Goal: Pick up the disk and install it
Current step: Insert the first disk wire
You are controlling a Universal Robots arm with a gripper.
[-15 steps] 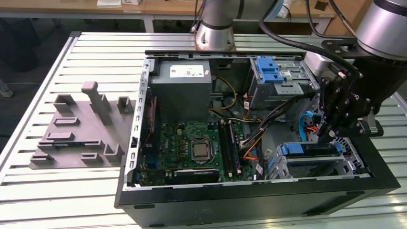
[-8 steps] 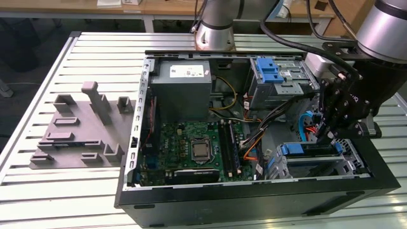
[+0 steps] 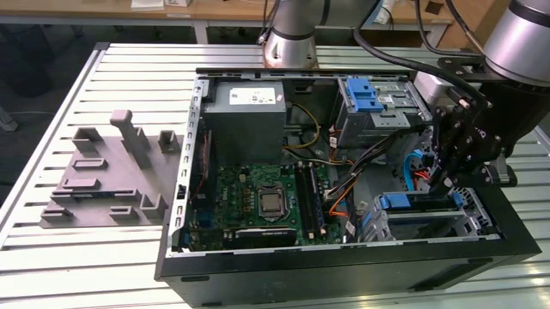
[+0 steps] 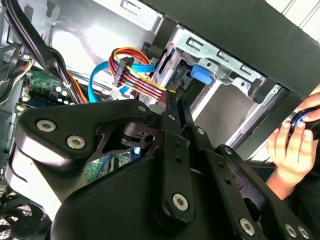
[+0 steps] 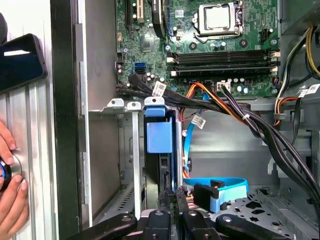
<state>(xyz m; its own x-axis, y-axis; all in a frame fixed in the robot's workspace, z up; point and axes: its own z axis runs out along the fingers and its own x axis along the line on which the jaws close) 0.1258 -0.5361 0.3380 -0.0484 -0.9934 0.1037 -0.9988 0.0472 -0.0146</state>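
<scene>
The disk sits edge-on in the drive cage at the case's front corner, on the exterior view's right. Its blue carrier frame shows between the cage's silver rails, and a blue tab of it shows in the second wrist view. My gripper hangs just over the disk's rear end, by the blue and orange cables. In both wrist views the black fingers lie close together, shut, with nothing visible between them, pointing at the disk.
The open computer case holds a grey power-supply box, a green motherboard and an upper bay with a blue latch. A grey fixture lies on the slatted table. A person's hand rests just outside the case wall.
</scene>
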